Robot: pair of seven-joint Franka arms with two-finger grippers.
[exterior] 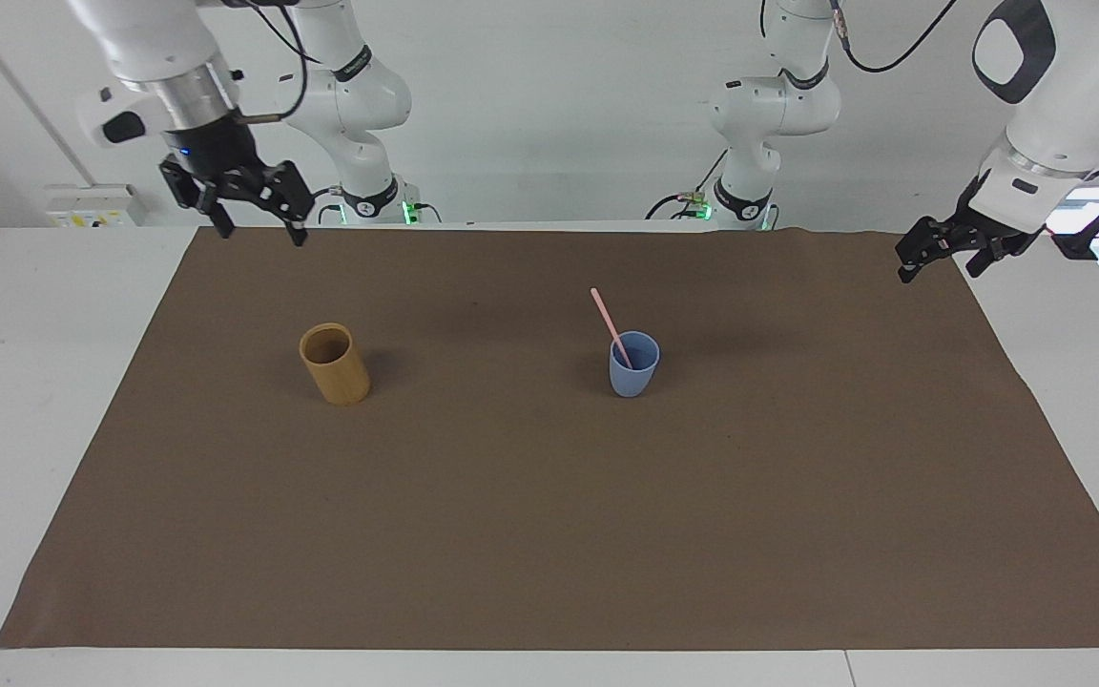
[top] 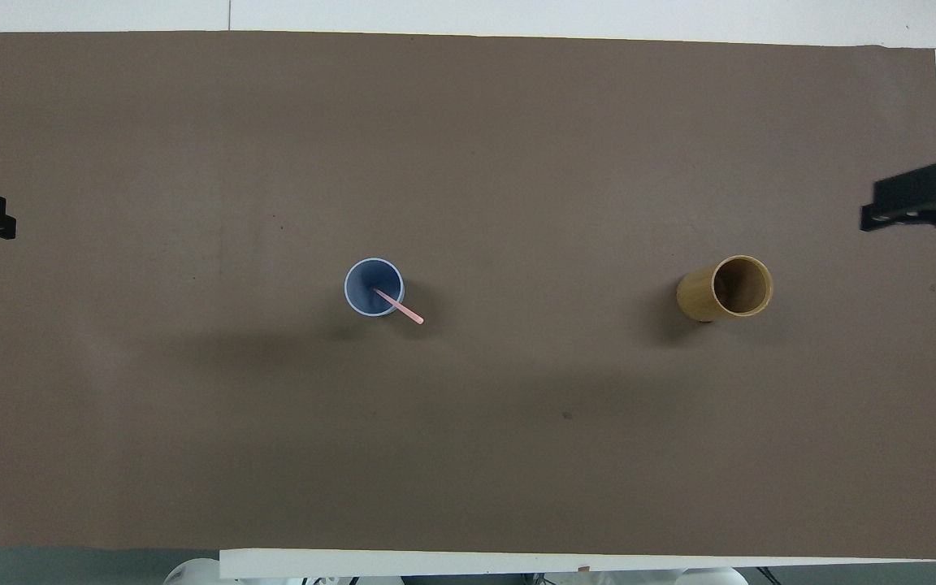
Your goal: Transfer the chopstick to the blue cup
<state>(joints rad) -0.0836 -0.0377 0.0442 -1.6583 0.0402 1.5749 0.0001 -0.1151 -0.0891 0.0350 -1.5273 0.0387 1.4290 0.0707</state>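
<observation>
Chopstick (exterior: 611, 327) leaning inside blue cup (exterior: 633, 365); transfer judged complete. Right gripper (exterior: 251, 227) and left gripper (exterior: 941, 256) raised, jaws spread, empty. Next: parking only.

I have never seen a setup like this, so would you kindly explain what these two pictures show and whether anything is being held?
These are two robot arms at a table covered by a brown mat. One picture looks at the robots from across the table; the other looks steeply down from above their end.

On the mat stands a blue cup with a pink chopstick leaning inside it, its upper end tilted toward the robots. A tan cup stands toward the right arm's end.

Nothing is held. The right end effector is open and empty over the mat's corner at its own end. The left end effector waits, open, over the mat's edge at its end.
</observation>
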